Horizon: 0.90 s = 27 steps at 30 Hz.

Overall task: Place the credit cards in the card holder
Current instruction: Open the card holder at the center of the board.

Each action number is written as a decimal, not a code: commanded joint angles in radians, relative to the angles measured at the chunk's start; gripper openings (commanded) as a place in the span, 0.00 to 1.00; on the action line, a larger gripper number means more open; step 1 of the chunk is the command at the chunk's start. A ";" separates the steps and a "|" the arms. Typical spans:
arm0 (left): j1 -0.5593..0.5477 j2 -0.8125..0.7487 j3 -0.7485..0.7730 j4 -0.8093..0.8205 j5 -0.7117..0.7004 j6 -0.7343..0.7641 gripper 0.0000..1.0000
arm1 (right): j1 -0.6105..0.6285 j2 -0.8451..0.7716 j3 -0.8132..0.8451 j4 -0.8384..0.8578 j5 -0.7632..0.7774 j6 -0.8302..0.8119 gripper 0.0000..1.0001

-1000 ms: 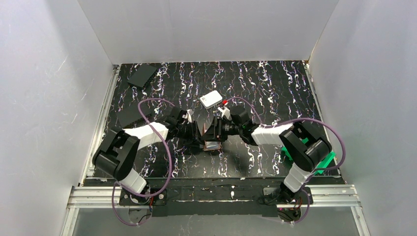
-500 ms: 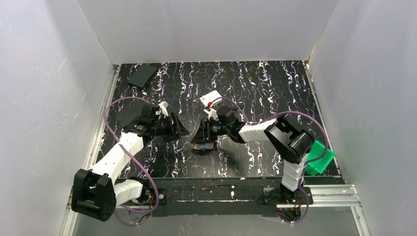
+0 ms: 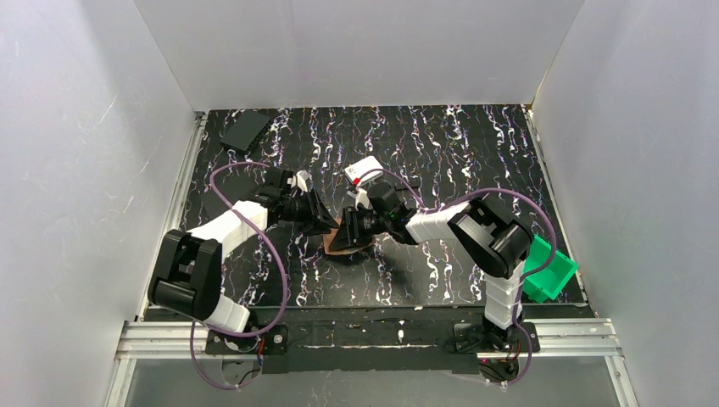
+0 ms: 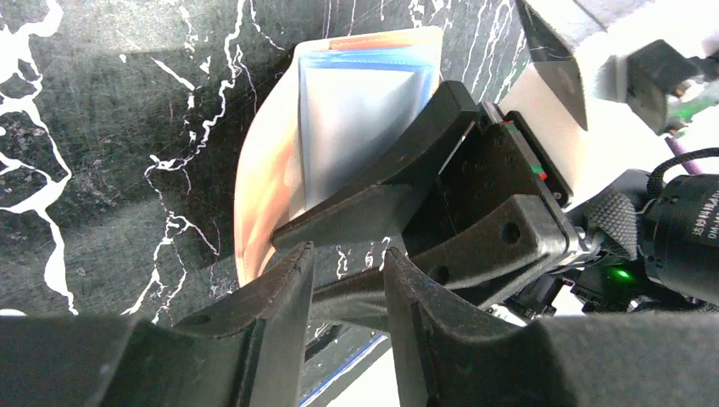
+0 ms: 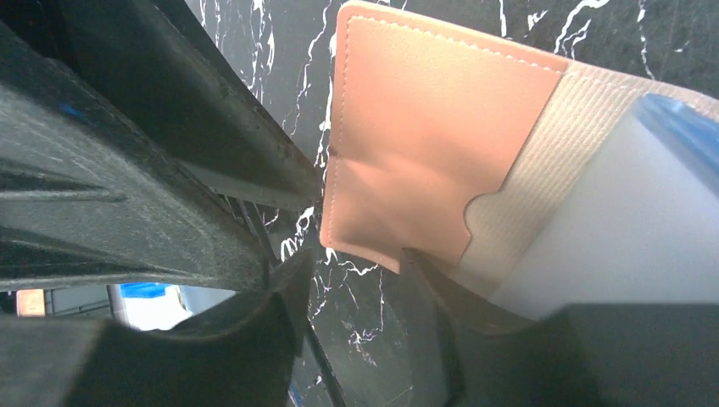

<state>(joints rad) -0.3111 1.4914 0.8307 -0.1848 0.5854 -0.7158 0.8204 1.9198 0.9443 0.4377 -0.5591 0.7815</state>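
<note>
The card holder is orange-brown leather and lies open mid-table, its light-blue inner panel and tan pocket showing. My right gripper meets it from the right. Its jaws stand apart with bare table between them, and one finger lies against the holder's edge. My left gripper comes in from the left, open, its fingertips just short of the right gripper's fingers. A dark flat card lies at the back left. Another dark flat shape sits by the left arm.
A white rounded box stands just behind the two grippers. A green bin sits at the front right beside the right arm. Something flat and white with a blue edge shows under my left fingers; I cannot tell what it is.
The left arm swung out to the left and has come back to the card holder. The right gripper and the holder have shifted a little to the left.
</note>
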 commanded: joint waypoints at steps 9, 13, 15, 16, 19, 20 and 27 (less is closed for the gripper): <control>-0.010 0.130 0.038 -0.008 0.015 0.059 0.29 | -0.015 -0.117 0.004 -0.092 0.007 -0.063 0.58; -0.012 0.193 0.031 -0.002 0.006 0.073 0.24 | -0.046 -0.202 0.008 -0.181 0.027 -0.113 0.59; -0.013 0.200 0.021 0.008 -0.001 0.070 0.23 | -0.062 -0.238 0.007 -0.219 0.038 -0.133 0.62; -0.013 0.199 0.013 0.015 -0.007 0.069 0.23 | -0.072 -0.250 0.006 -0.240 0.046 -0.146 0.63; -0.013 0.192 0.004 0.022 -0.011 0.066 0.23 | -0.092 -0.263 0.011 -0.271 0.043 -0.162 0.65; -0.014 0.188 0.003 0.022 -0.010 0.065 0.23 | -0.096 -0.261 0.011 -0.273 0.039 -0.164 0.65; -0.071 0.143 0.070 0.031 0.025 0.052 0.24 | -0.098 -0.207 0.037 -0.337 0.080 -0.247 0.66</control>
<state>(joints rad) -0.3382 1.7039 0.8467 -0.1387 0.5922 -0.6704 0.7223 1.6802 0.9447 0.1463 -0.5121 0.6052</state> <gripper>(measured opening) 0.239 0.654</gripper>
